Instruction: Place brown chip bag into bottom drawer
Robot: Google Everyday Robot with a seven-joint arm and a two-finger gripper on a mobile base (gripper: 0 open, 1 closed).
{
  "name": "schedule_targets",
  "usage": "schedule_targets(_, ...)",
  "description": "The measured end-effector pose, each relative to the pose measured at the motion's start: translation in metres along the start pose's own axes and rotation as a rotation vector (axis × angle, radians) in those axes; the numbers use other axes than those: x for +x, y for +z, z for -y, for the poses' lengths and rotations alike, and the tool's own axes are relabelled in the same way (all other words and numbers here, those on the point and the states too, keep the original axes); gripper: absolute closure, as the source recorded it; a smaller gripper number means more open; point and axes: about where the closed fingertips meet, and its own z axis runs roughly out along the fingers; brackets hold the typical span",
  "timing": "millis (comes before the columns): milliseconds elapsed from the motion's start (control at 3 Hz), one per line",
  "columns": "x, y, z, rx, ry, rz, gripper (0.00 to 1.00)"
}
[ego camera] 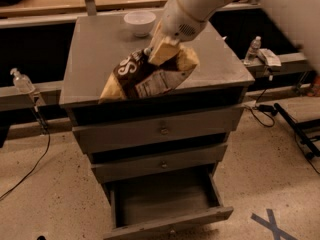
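Observation:
The brown chip bag (146,76) hangs tilted in the air above the front edge of the grey cabinet top (95,54), its dark middle with white lettering facing me and a tan end pointing down-left. My gripper (161,50) comes in from the upper right and is shut on the bag's upper edge. The bottom drawer (167,209) is pulled open below, its deep box empty, with its front panel nearest me. The two upper drawers are shut.
A white bowl (139,21) stands at the back of the cabinet top. A clear bottle (22,82) stands on the left ledge and another (253,49) on the right ledge. Cables (285,119) lie on the speckled floor at right.

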Motion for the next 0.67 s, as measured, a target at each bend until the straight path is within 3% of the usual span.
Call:
schedule_targets(333, 0.004, -0.052, -0.037, -0.005, 0.045, 0.055, 1.0)
schedule_targets(667, 0.003, -0.069, -0.107, -0.039, 0.085, 0.184, 1.0)
